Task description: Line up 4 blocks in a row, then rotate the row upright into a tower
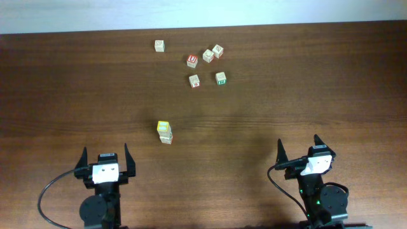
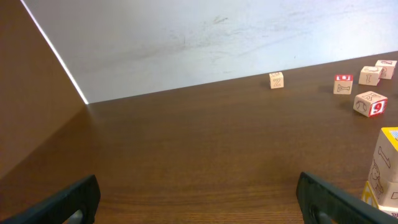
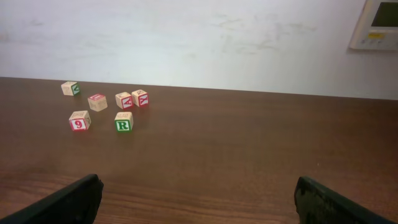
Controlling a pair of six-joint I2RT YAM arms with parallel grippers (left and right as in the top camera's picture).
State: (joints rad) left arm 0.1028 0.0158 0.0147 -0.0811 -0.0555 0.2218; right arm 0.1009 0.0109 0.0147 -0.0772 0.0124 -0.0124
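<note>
Both grippers were wide open & empty. Yellow block (image 1: pixel 163 126) sat stacked on a pale block (image 1: pixel 166 137), just ahead & to the right of L gripper (image 1: pixel 105 150), well left of R gripper (image 1: pixel 298 141). Six loose blocks (image 1: pixel 208 55) lay scattered far ahead, betw. the two grippers.

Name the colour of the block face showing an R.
Green, on the block; clearest in the right wrist view.

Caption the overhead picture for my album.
The left gripper and right gripper, both open, face a stack and six scattered blocks on a wooden table.
</note>
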